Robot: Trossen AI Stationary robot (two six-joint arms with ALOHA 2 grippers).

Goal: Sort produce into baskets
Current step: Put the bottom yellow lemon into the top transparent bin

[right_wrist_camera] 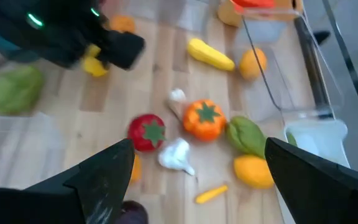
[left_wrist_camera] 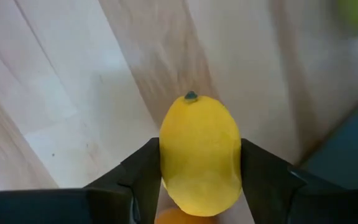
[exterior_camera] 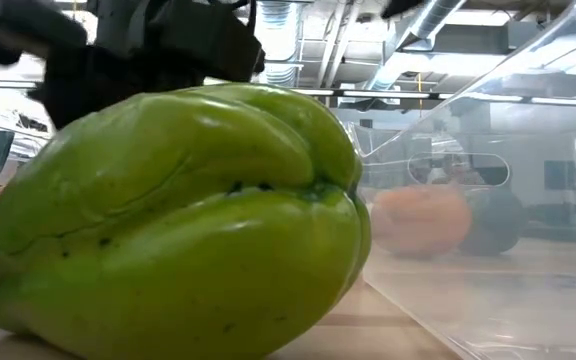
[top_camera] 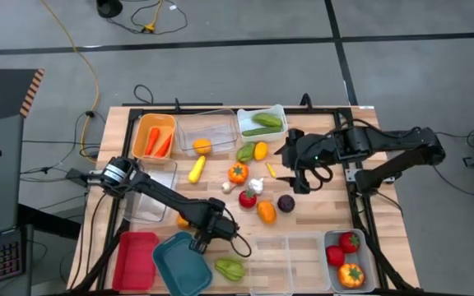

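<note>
A yellow lemon-like fruit (left_wrist_camera: 199, 152) sits between the fingers of my left gripper (top_camera: 199, 234), which points down beside the teal basket (top_camera: 179, 265) at the table's near left. My right gripper (top_camera: 304, 179) hangs open above the table's middle right, over loose produce: an orange pumpkin (right_wrist_camera: 205, 119), a red tomato (right_wrist_camera: 146, 132), white garlic (right_wrist_camera: 176, 154), a green piece (right_wrist_camera: 247, 135) and a dark purple one (top_camera: 285, 202). A green wrinkled fruit (exterior_camera: 168, 220) lies on the table near the front edge. My left gripper pinches the yellow fruit's two long sides (left_wrist_camera: 166, 162) between its two fingers (left_wrist_camera: 143, 174), coming from above and pointing down. The fruit's stem end (left_wrist_camera: 191, 96) sticks out past the fingertips. I cannot tell whether the fruit rests on the table.
Along the far edge stand an orange basket (top_camera: 142, 136) with carrots, a clear one (top_camera: 212, 123) and a white one (top_camera: 274, 111) with green produce. A red basket (top_camera: 135, 260), clear baskets (top_camera: 290, 265) and a grey basket (top_camera: 332, 242) of red produce line the near edge.
</note>
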